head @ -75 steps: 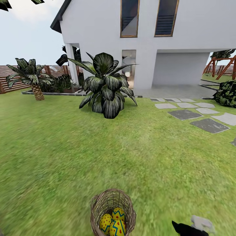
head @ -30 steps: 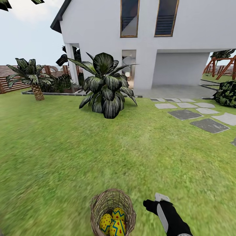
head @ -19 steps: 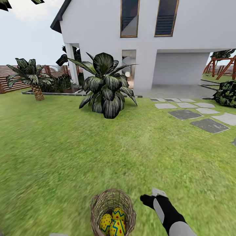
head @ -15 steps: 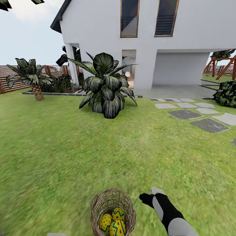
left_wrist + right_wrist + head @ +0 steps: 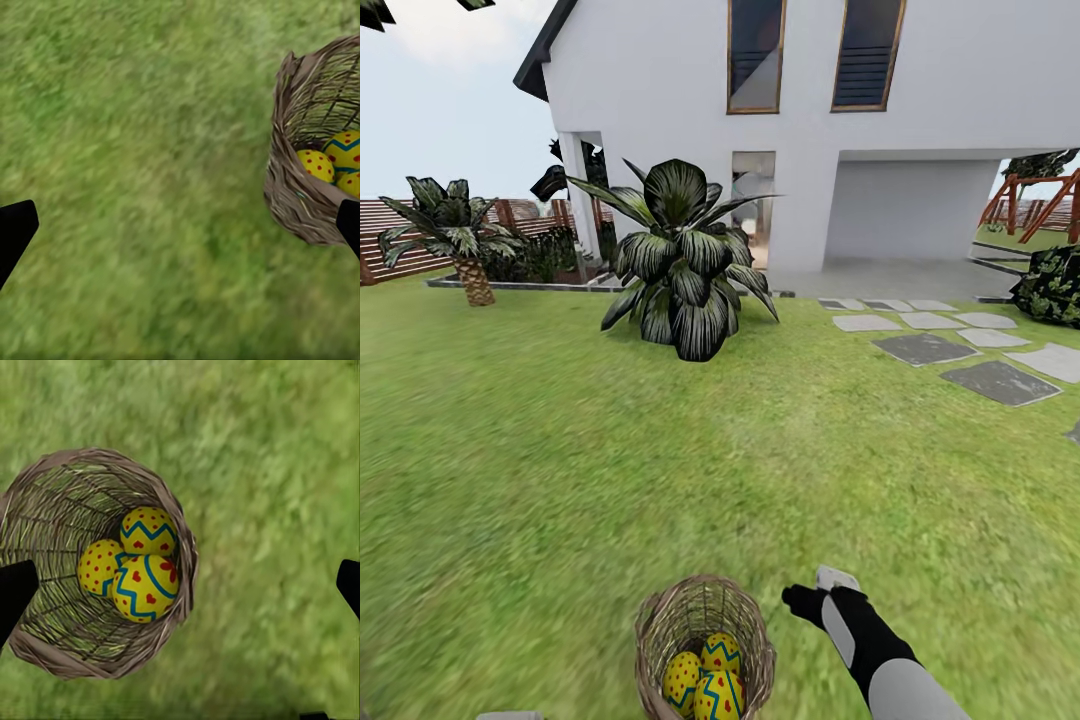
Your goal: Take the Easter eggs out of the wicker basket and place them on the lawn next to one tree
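Note:
The wicker basket (image 5: 705,612) stands on the lawn (image 5: 660,450) at the bottom centre of the head view. Three yellow Easter eggs (image 5: 705,682) with blue zigzags and red dots lie inside it. My right gripper (image 5: 807,601) hovers just right of the basket, above the grass. In the right wrist view the right gripper (image 5: 180,585) is open, looking down at the eggs (image 5: 142,585) in the basket (image 5: 52,540). My left gripper (image 5: 180,229) is open over grass, with the basket (image 5: 289,187) and the eggs (image 5: 330,161) to one side. A palm tree is in view at the far left of the head view.
A large dark broad-leaved plant (image 5: 682,262) stands mid-lawn before the white house (image 5: 810,130). A short palm (image 5: 455,235) and a slatted fence (image 5: 390,235) are at far left. Grey stepping stones (image 5: 950,350) and a shrub (image 5: 1052,285) lie at right.
My right arm has come up from the bottom right corner and moved left and forward to beside the basket. The basket and eggs have not moved.

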Robot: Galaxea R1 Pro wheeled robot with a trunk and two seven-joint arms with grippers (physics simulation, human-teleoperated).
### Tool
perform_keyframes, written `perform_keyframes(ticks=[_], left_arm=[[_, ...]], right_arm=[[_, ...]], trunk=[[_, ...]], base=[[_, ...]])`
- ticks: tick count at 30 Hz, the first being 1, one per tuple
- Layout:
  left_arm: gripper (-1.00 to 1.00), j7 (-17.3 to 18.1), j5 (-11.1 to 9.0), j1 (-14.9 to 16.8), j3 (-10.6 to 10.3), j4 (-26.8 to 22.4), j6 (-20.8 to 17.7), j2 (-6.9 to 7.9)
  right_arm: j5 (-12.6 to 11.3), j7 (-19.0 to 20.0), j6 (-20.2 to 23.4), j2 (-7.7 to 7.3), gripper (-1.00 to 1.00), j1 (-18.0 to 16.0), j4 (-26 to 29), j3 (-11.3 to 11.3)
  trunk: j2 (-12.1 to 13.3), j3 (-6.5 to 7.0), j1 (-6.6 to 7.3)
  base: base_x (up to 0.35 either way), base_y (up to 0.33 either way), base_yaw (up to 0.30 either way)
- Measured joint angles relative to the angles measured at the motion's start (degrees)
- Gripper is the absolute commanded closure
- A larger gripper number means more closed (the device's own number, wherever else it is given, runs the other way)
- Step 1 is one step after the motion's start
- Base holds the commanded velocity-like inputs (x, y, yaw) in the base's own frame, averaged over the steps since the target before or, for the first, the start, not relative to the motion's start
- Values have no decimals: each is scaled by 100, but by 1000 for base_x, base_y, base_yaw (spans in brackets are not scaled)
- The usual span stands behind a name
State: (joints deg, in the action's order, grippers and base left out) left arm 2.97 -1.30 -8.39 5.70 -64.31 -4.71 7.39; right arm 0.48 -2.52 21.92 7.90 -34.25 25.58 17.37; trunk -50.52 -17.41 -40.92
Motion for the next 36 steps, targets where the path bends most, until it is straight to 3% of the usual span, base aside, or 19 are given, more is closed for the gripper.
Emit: perform_keyframes(ticks=[11,36], left_arm=[[-100,5,-9,-3,8,-10,-185,0],[-100,9,-6,13,18,-152,-1144,-1]], right_arm=[[3,8,-263,12,-100,2,-79,-22],[-87,11,-655,-14,-100,33,-92,43]], trunk=[[-442,-198,-242],[-1445,-659,-791]], base=[[0,0,0],[0,0,67]])
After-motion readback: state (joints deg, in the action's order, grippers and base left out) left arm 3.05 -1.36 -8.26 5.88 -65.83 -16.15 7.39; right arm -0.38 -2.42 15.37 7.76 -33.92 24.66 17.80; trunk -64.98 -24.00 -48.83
